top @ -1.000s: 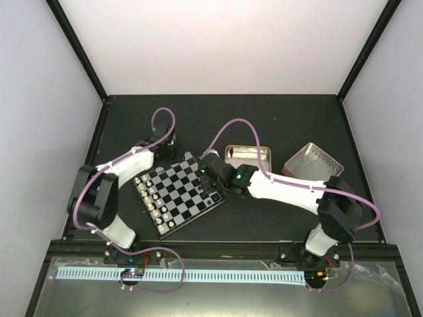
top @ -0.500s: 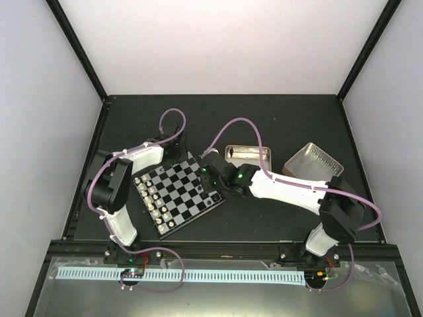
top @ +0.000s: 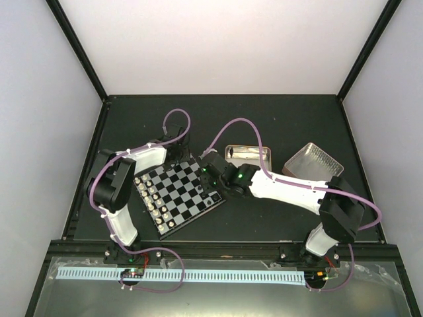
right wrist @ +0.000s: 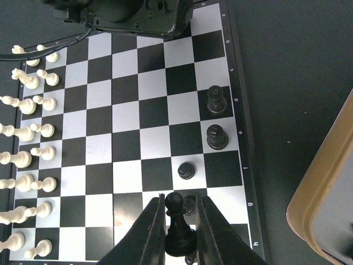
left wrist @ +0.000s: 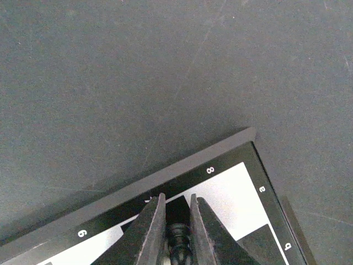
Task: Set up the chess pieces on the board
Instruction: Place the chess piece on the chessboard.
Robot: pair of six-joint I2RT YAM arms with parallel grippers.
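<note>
Counter point(top: 264, 119): dark and matte, framed by black rails; bare surface runs past the board's far corner in the left wrist view

Board point(top: 180, 190): checkered black and pale grey with a thin dark edge, lying left of the counter's middle and turned so its corners point toward the rails; its middle ranks are open squares

Gold-rimmed tin point(top: 248, 156): just beside the board's right corner, not touching it

Ridged silvery tray point(top: 315, 162): well right of the board, past the tin

Left gripper point(left wrist: 176, 200): at the board's far corner, its fingers nearly together with a dark piece point(left wrist: 177, 240) between them, over a black square next to the pale corner square; cannot tell whether the piece is pinched or let go

Right gripper point(right wrist: 180, 200): over the board's tin-side edge, clenched on a black piece point(right wrist: 175, 221), long axis roughly level, tipped on its side

White pieces point(right wrist: 27, 138): two files along the board's edge opposite the tin

Black chess pieces point(right wrist: 216, 137): three standing upright near the board's tin-side edge, and one more partly hidden behind the right gripper
</note>
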